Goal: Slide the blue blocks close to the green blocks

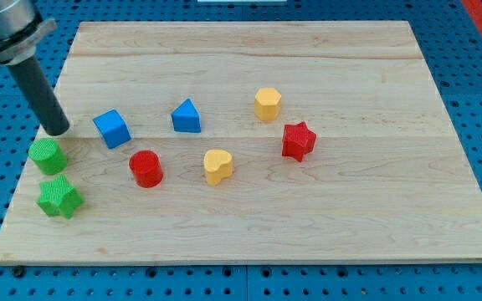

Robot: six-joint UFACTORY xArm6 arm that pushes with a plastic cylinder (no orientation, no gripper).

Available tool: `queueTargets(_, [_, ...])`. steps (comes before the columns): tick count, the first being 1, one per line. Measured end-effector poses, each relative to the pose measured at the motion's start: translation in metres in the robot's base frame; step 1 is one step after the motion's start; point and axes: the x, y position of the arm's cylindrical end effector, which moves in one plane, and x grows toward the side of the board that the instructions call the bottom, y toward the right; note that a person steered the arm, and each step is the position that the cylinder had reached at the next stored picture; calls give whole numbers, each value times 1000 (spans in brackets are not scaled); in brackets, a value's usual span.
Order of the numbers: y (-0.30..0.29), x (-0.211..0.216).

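A blue cube (111, 128) lies left of the board's middle. A blue triangular block (187, 116) lies to its right, a little higher in the view. A green cylinder (48, 156) sits near the board's left edge, with a green star block (59, 196) just below it. My tip (57, 130) rests on the board just above the green cylinder and left of the blue cube, a short gap from each.
A red cylinder (146, 168) lies below and right of the blue cube. A yellow heart block (217, 165), a red star block (298, 140) and a yellow hexagonal block (268, 104) lie further right. The wooden board (375, 226) lies on a blue perforated table.
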Motion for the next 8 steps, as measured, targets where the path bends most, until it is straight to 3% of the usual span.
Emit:
queueTargets(1, [27,52])
queueTargets(2, [27,59])
queueTargets(5, [42,42])
queueTargets(7, [105,44])
queueTargets(8, [152,21])
